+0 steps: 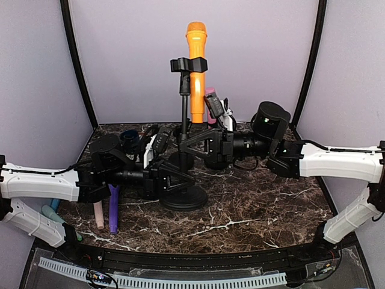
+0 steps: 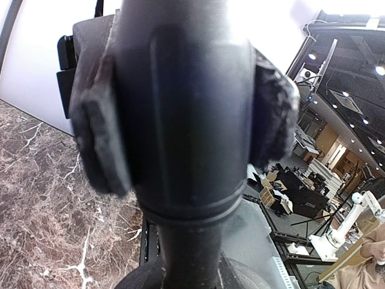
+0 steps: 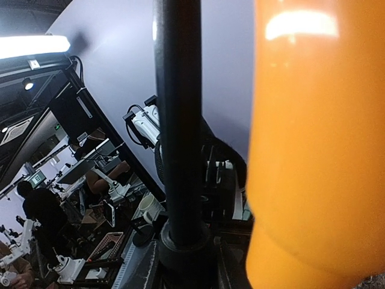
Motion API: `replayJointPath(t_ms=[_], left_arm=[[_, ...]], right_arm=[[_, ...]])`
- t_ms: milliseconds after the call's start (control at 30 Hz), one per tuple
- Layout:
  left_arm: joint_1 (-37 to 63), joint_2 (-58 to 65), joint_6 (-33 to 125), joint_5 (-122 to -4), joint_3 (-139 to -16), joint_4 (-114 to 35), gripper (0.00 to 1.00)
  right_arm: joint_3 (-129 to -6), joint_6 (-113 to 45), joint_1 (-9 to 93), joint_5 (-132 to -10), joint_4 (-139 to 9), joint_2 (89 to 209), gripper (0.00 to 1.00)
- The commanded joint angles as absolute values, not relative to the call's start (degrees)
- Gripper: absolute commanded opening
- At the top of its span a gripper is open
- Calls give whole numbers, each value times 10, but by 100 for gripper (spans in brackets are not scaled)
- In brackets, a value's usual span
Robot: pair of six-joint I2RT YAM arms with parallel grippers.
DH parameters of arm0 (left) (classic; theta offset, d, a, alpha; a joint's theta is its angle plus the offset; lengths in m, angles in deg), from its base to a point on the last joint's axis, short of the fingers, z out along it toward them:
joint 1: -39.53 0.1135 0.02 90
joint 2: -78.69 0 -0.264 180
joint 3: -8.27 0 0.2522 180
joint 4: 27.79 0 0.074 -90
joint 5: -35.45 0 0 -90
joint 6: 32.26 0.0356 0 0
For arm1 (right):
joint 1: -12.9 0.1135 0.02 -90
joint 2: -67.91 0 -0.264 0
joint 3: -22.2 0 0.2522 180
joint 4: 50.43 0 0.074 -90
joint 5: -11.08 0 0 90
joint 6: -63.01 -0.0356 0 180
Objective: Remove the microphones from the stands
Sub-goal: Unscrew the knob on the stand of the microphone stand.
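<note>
The orange microphone (image 1: 196,66) stands upright in the black clip (image 1: 187,65) at the top of the stand (image 1: 184,114). The stand's round base (image 1: 184,197) is held in the air above the marble table. My left gripper (image 1: 179,173) is shut on the pole below the stand's thick collar (image 2: 186,108), which fills the left wrist view with a pad (image 2: 99,150) on each side. Higher up, my right gripper (image 1: 185,142) is shut on that collar, below the thin pole (image 3: 178,120). In the right wrist view the orange microphone (image 3: 319,144) rises just to the right of the pole, untouched by the fingers.
A pink-topped microphone (image 1: 210,96) and small black items (image 1: 225,117) stand behind the stand. A dark blue cup (image 1: 129,138) sits at the back left. Purple (image 1: 113,211), pink (image 1: 99,214) and light blue (image 1: 51,212) sticks lie by the left arm.
</note>
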State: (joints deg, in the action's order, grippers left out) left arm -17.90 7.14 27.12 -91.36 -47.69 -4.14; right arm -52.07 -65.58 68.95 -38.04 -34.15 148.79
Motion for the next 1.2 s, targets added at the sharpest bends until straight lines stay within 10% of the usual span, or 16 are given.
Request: replayJointPath(t_ms=[0, 200, 400, 1167], left_arm=[[-163, 103, 309, -912, -475, 25, 0], [-163, 133, 339, -841, -449, 8, 0], [-164, 155, 381, -762, -447, -47, 0], [-164, 130, 392, -632, -464, -129, 0]], right_arm=[[-515, -706, 659, -381, -237, 1437, 21], [-456, -695, 639, -497, -249, 1391, 68], [-433, -673, 639, -604, -324, 1363, 83], [-625, -539, 777, -773, -515, 1535, 49]])
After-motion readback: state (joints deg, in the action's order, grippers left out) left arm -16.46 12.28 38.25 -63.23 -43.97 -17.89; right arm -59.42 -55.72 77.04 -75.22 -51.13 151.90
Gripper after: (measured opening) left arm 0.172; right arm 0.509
